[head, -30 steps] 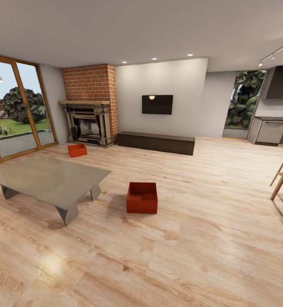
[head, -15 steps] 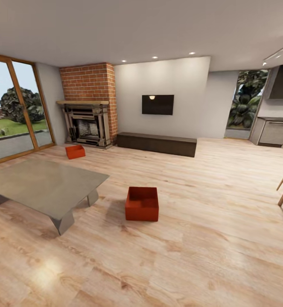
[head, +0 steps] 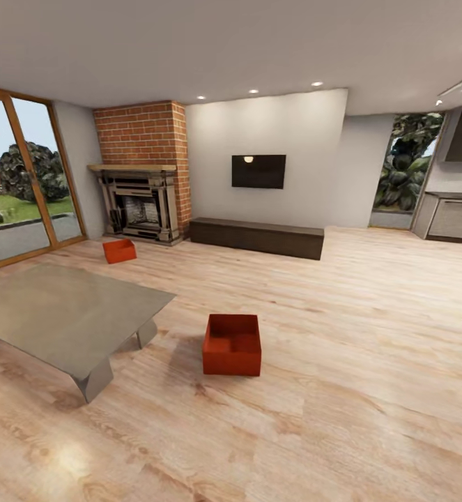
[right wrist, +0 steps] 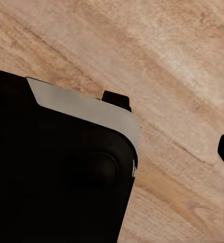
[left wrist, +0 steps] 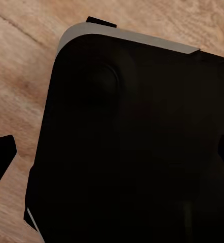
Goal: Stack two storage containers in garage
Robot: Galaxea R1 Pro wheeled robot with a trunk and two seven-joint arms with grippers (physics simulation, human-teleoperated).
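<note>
I see the nearer storage container on the wood floor at lower centre of the head view, dead ahead, favouring neither arm; the second sits at centre-left by the fireplace. I cannot tell either gripper's state.

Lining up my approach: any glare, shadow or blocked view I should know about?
Head view: sharp, wide-angle stretch at the edges, a glare patch on the wood floor, soft shadow left of the near storage container. Wrist views: dark robot body blocks most of the floor in the left, only the lower left in the right.
</note>
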